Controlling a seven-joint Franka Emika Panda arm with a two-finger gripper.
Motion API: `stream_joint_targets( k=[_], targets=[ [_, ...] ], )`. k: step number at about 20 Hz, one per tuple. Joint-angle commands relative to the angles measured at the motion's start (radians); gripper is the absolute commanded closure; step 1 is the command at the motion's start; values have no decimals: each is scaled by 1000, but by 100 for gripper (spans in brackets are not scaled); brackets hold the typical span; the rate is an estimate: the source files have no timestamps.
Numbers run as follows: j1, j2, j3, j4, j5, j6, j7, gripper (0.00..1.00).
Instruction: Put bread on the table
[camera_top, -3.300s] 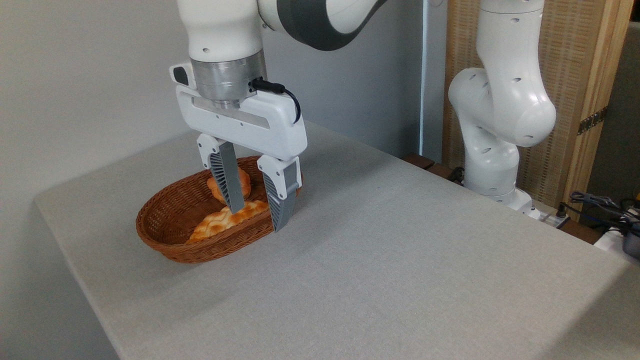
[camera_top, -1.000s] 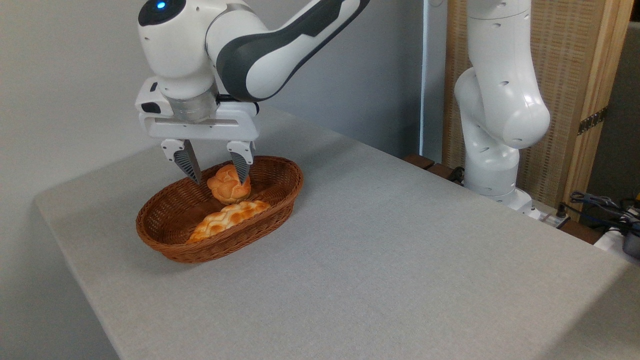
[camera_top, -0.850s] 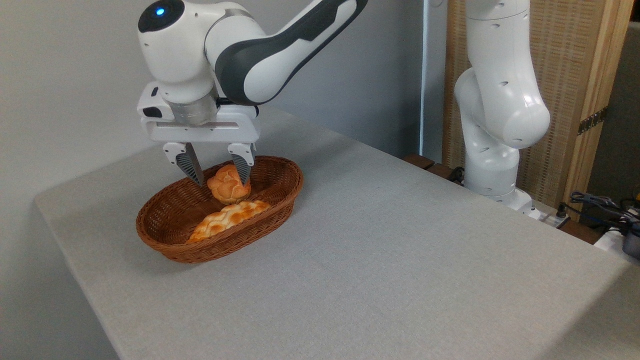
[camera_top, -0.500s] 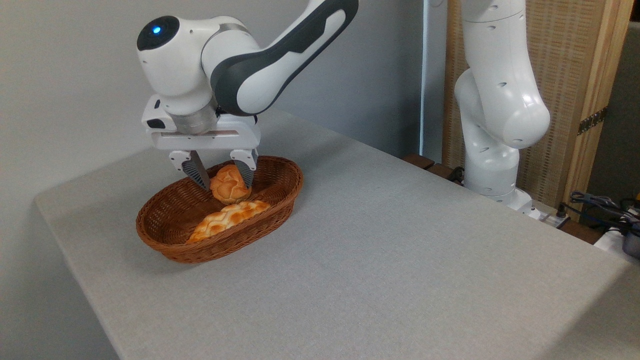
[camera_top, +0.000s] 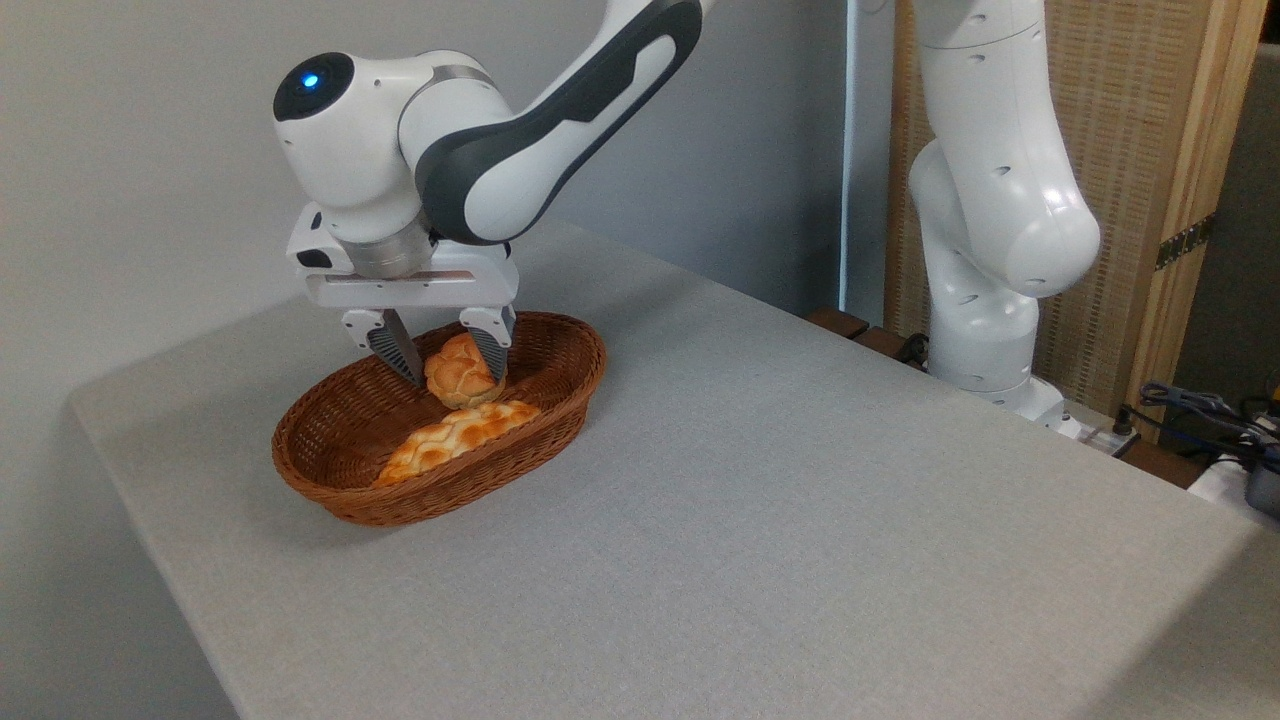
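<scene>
The bread (camera_top: 459, 372), a small round golden bun, sits inside a brown wicker basket (camera_top: 330, 470) at the left of the grey table (camera_top: 800, 520), behind a flat braided loaf (camera_top: 455, 438). The gripper (camera_top: 455, 370) straddles the bun, fingers fully open on either side; whether they touch it is unclear. The grasp is yet to be made. Next the fingers must close, then lift clear of the rim. The arm reaches over from the right, wrist pointing down.

It looked a robotics lab: a white arm (camera_top: 1000, 200) bolted beside a grey table (camera_top: 750, 520), loose cables (camera_top: 1200, 405), a woven screen (camera_top: 1130, 150) behind.
</scene>
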Motion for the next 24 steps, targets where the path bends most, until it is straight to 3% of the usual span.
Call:
stream_joint_targets(
  k=[1,5,9,15,24],
  targets=[
    [-2,2,-15,-4,-6,13,-10,0],
    [-1,7,-15,-4,0,13,1,4],
    [-1,7,-15,-4,16,14,6,29],
    [7,7,-13,-4,16,13,13,54],
    [10,5,-12,-3,16,13,18,54]
  ],
)
